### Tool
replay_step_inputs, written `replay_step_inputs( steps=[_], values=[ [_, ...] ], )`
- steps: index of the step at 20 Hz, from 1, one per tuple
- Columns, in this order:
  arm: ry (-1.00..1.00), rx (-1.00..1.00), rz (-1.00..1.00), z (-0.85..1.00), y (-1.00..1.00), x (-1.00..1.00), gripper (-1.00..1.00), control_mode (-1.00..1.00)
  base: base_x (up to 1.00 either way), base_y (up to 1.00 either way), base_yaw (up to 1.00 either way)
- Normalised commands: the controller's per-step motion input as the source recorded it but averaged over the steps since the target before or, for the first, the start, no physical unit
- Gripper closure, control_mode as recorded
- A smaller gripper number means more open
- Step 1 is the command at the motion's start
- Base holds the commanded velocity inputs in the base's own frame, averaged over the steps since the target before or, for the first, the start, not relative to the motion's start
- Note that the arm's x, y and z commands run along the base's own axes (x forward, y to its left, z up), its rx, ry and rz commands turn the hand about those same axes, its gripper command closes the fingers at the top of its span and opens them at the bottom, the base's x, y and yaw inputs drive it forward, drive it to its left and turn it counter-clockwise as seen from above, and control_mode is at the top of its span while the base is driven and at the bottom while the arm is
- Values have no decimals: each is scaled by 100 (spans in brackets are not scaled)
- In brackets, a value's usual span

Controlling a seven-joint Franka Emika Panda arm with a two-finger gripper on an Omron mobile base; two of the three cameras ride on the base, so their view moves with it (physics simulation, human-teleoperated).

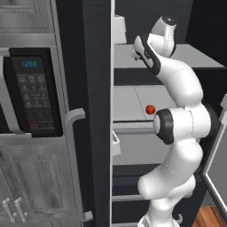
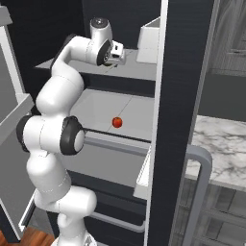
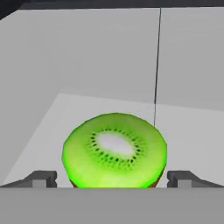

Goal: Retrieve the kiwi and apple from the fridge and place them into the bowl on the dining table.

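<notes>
Hand view, nearest first: the two fingertips (image 3: 43, 178) rise at the bottom, spread as wide as they go and holding nothing, with the kiwi (image 3: 114, 149) sitting right between them, its bright green cut face toward the camera. It rests on a light grey shelf (image 3: 192, 131) of the fridge (image 1: 95, 111), just ahead of the gripper (image 3: 112, 180), apparently untouched. Farther off, in the base views, the apple (image 1: 150, 109) lies alone on the next shelf down, well apart from the hand. By my reading the task is barely begun: neither fruit has left the fridge, so closing on the kiwi comes next, then both carries to the bowl
</notes>
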Motion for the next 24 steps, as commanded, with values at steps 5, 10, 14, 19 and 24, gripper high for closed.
replay_step_inputs(
  steps=[5, 10, 14, 19, 24],
  values=[
    [-1, 0, 0, 0, 0, 33, -100, -100, 0, 0, 0],
    [-1, 0, 0, 0, 0, 28, -100, -100, 0, 0, 0],
    [0, 0, 0, -3, 0, 15, -100, -100, 0, 0, 0],
    [0, 0, -1, -25, 0, -1, 100, -100, 0, 0, 0],
    [0, 0, -1, -40, 0, 0, 100, -100, 0, 0, 0]
  ],
)
